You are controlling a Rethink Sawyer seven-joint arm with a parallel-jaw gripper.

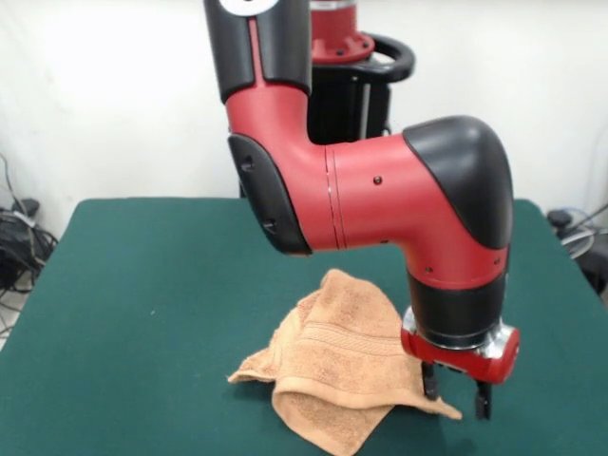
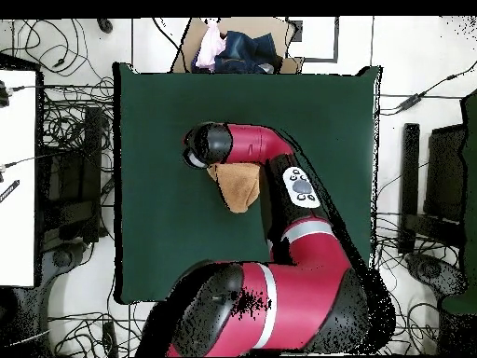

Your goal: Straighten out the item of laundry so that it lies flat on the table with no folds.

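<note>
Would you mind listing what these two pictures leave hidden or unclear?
- Gripper contact with the towel: front view, not resolvable; overhead, hidden under the arm.
- Towel's nearest edge: front view, cut off by the bottom edge.
- Towel's tag: not visible in either view.
- Box contents beyond the table: overhead view, too small.

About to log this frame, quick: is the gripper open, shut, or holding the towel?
Gripper: open, fingers down at the towel's corner, holding nothing that shows.
</note>
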